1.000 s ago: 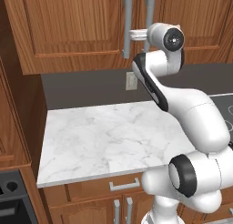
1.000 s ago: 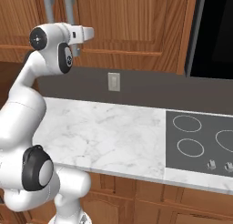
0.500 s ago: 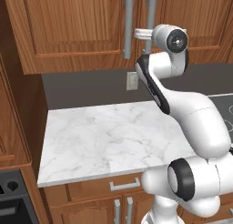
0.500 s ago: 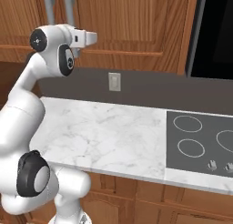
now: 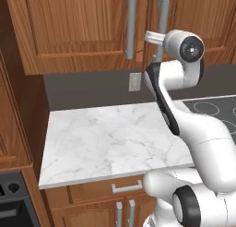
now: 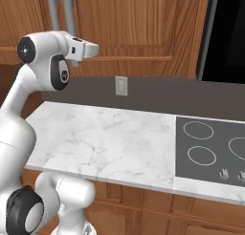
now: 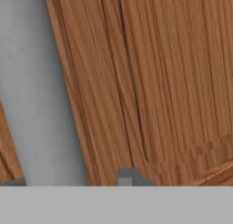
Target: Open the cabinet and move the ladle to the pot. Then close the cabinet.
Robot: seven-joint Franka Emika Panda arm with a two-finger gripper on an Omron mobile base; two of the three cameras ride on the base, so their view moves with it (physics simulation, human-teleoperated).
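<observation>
The cabinet (image 5: pixel 83 27) (image 6: pixel 139 24) of brown wood hangs over the counter with the right door slightly ajar and the left door shut. My gripper (image 5: pixel 154 37) (image 6: pixel 88 48) (image 7: pixel 68 180) is raised to the right door's grey bar handle (image 5: pixel 162 14) (image 6: pixel 70 12). In the hand view the handle (image 7: pixel 41 82) runs between my two fingertips (image 7: pixel 127 176), and the door's raised panel lies just beyond. The gripper looks shut on the bar. The ladle and the pot are out of view.
Below the cabinet lies a white marble counter (image 5: pixel 106 138) (image 6: pixel 105 138) with a dark cooktop (image 5: pixel 212 106) (image 6: pixel 210 143) at its right. A wall outlet (image 5: pixel 134 81) (image 6: pixel 121 85) sits on the dark backsplash. A tall black appliance (image 6: pixel 225 33) stands at the right.
The hand has drawn back with the right door's handle and the jaws have narrowed around it. The right cabinet door has begun to open; the left has not moved.
</observation>
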